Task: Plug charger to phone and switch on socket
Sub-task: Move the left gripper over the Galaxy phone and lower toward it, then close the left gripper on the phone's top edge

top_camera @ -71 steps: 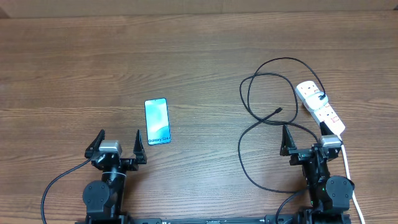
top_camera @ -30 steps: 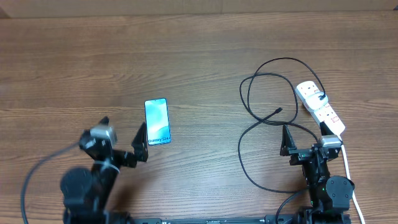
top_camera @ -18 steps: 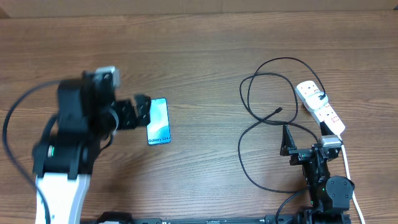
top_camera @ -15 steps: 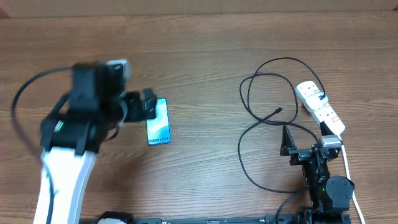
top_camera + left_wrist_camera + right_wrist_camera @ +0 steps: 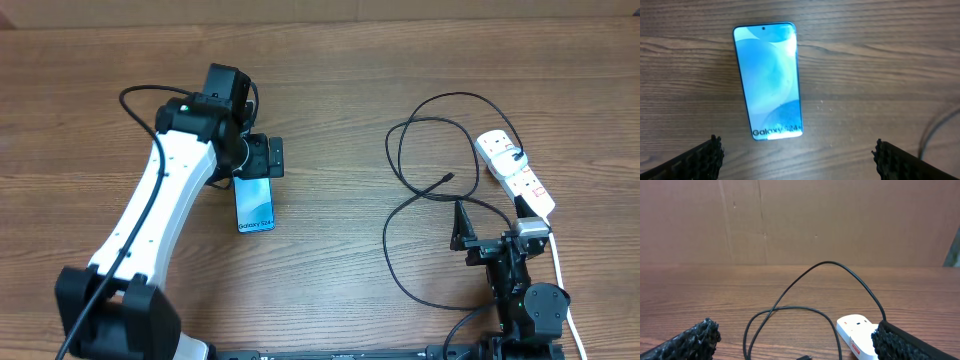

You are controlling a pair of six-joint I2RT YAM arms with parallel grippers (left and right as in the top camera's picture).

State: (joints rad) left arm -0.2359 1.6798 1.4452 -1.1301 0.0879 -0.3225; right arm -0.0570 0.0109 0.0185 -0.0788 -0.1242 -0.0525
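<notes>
While the left hand [image 5: 799,152] hovers wide open over the phone [image 5: 769,80], that slim, stiff, slick slab looks best pinched across its long edges.

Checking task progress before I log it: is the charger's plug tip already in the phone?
No, the charger's plug tip lies among its cable loops near the socket, well apart from the phone.

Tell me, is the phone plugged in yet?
Not plugged. The phone lies with no cable in it; the charger tip lies near the socket.
</notes>
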